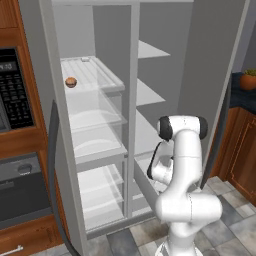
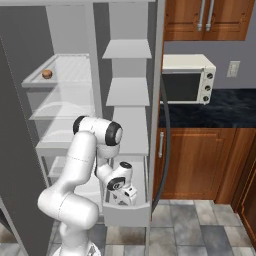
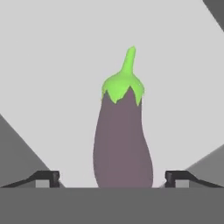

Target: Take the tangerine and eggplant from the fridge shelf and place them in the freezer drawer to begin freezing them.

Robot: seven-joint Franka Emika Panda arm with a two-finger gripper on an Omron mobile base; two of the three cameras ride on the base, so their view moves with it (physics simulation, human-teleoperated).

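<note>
- The gripper (image 2: pixel 125 196) is seen low down, inside the freezer drawer (image 2: pixel 127 215), which is pulled out at the bottom of the fridge.
- In the hand view the two fingertips (image 3: pixel 47 178) are seen wide apart, one on each side of the eggplant (image 3: pixel 123 144). The eggplant is not touched by them.
- The eggplant looks to be lying on the pale drawer floor, so this half of the job is judged done.
- The tangerine (image 1: pixel 71 82) is seen up on the ribbed fridge shelf (image 1: pixel 95 72), near its left end. It is not yet taken.
- The eggplant could be bumped if the hand is lifted crooked.
- The drawer wall could be hit when the arm is pulled out.
- The tangerine is tiny and round. It could be rolled away or dropped if it is pinched off-center.
</note>
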